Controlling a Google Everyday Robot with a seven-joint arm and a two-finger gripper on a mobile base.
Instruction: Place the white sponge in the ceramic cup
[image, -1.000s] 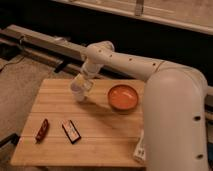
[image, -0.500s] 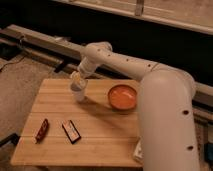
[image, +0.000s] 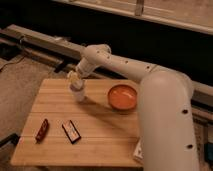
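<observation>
The ceramic cup (image: 78, 94) is small and white and stands upright on the back left part of the wooden table (image: 102, 137). My gripper (image: 74, 79) hangs at the end of the white arm, directly over the cup's rim and a little to its left. An off-white lump, the white sponge (image: 73, 76), sits at the gripper's tip just above the cup's opening. The gripper looks shut on it. The sponge's lower part is hidden by the gripper and the cup.
A wide orange bowl (image: 122, 96) stands to the right of the cup. A dark red packet (image: 42, 129) and a black bar (image: 71, 131) lie at the front left. A white object (image: 137, 149) sits at the table's right edge beside my body.
The gripper with the sponge has shifted slightly left and stands over the cup. The bowl and the two front items have not moved.
</observation>
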